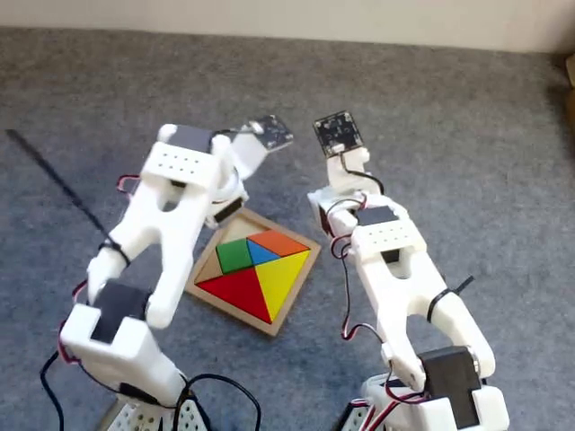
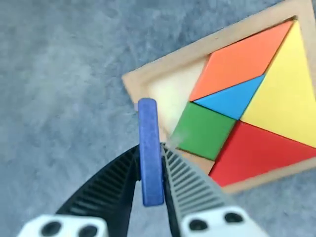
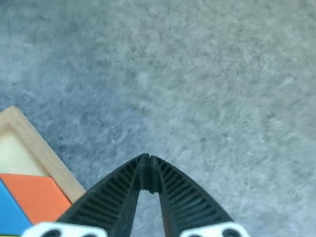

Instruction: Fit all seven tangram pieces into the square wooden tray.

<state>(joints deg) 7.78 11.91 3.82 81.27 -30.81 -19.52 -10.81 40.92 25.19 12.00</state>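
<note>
The square wooden tray (image 1: pixel 301 283) lies on the carpet between the two arms. It holds red (image 1: pixel 238 289), yellow (image 1: pixel 280 274), green (image 1: pixel 234 255), light blue (image 1: pixel 261 252) and orange (image 1: pixel 278 241) pieces. My left gripper (image 2: pixel 151 150) is shut on a dark blue piece (image 2: pixel 148 123), held on edge just above the tray's corner (image 2: pixel 163 61). A bare pale patch (image 2: pixel 173 91) of tray floor lies there, beside the green piece (image 2: pixel 205 131) and the orange piece (image 2: pixel 242 54). My right gripper (image 3: pixel 146 163) is shut with nothing in it, over the carpet beside the tray's rim (image 3: pixel 34 148).
Grey carpet surrounds the tray. The left arm (image 1: pixel 171 215) reaches over the tray's far left corner and the right arm (image 1: pixel 386 242) stands to the right of it. A dark thin strap end sticks out from the left arm above the carpet.
</note>
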